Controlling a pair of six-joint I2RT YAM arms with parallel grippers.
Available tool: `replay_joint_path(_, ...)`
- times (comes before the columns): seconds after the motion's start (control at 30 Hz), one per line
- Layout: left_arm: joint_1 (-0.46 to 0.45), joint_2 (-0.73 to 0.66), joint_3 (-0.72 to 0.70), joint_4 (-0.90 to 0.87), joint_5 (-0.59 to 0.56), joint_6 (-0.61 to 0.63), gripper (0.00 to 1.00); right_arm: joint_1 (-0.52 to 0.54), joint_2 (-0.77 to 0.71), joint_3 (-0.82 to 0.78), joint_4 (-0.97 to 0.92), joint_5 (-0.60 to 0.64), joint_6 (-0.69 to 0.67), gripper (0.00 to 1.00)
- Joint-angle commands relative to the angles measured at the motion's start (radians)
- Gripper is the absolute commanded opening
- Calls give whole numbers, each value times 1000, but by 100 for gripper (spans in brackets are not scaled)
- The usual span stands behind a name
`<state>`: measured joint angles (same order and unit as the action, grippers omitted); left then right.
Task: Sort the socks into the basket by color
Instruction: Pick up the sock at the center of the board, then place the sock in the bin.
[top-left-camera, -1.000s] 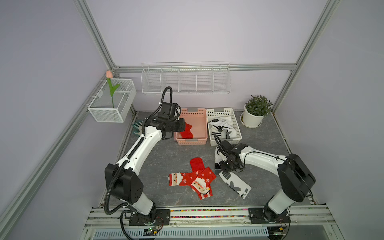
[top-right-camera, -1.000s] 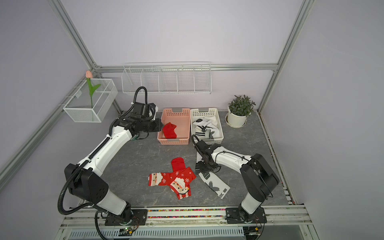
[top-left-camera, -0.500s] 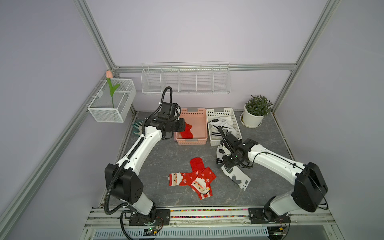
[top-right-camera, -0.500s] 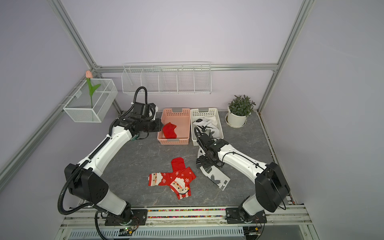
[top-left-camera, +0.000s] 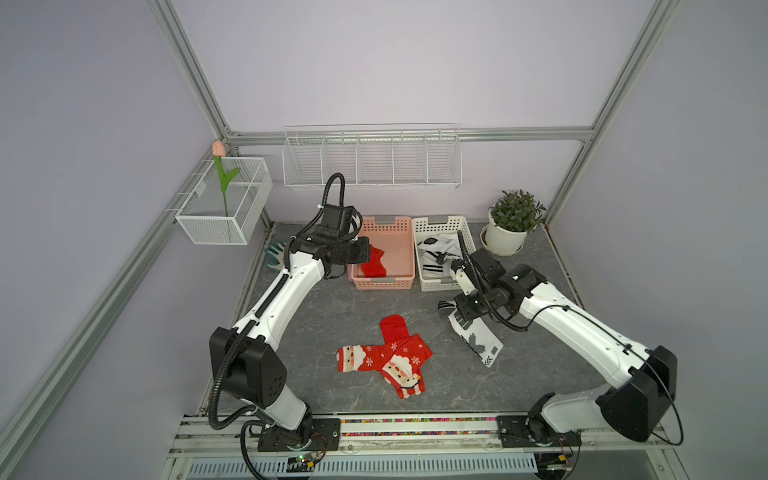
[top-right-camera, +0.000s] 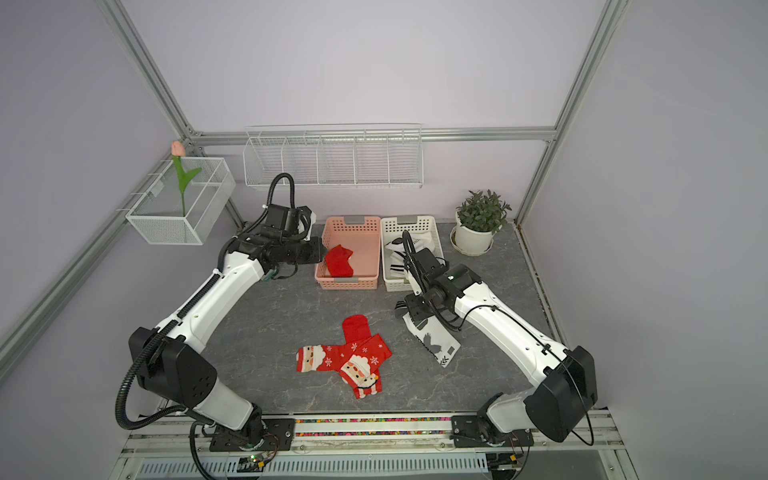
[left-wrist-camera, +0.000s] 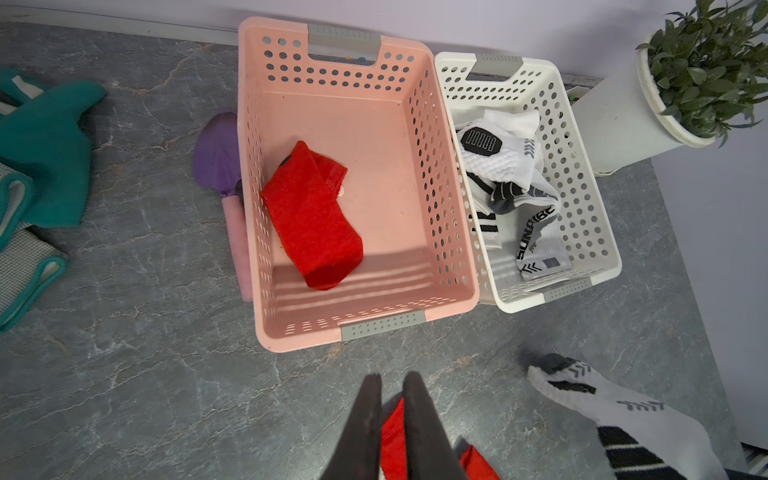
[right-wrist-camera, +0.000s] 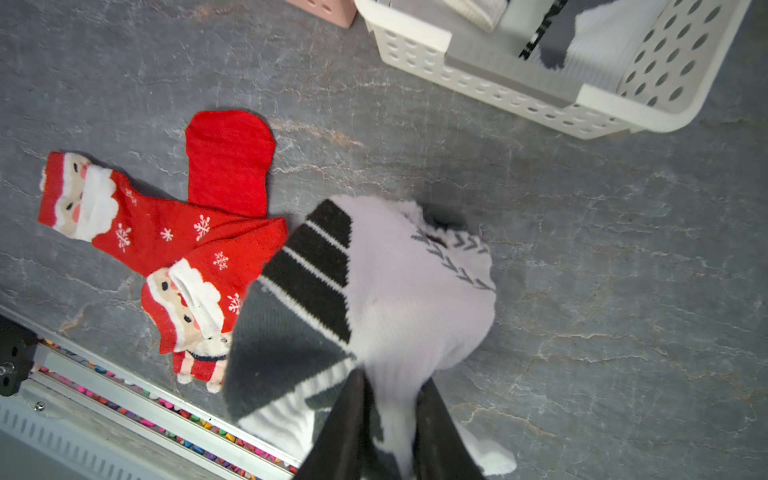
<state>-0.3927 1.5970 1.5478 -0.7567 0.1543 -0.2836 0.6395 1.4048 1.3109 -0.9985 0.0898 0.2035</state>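
Pale lilac walls (top-left-camera: 395, 62) framed by aluminium posts (top-left-camera: 187, 70) enclose a grey marbled counter (top-left-camera: 332, 316). A white wire shelf (top-left-camera: 372, 158) hangs on the back wall. A wire box (top-left-camera: 224, 208) with a fake tulip (top-left-camera: 219, 148) hangs at the left. A potted plant (top-left-camera: 513, 220) stands in the counter's back right corner.

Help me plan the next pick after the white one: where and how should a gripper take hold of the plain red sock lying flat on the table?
Grip the plain red sock at its rounded far end, coming straight down from above. That end lies flat and clear on the table, while its near end is tucked under the Santa socks, so a pinch there would likely drag them along.
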Motion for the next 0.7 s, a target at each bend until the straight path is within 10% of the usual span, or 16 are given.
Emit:
replay_joint_path(0.0, 5, -17, -10, -2, -7, -5, 16, -15, 2, 57, -53, 19, -47, 24)
replay_joint_path(0.67, 5, -21, -12, -3, -10, -2, 16, -118, 245, 457, -114, 16, -169, 24)
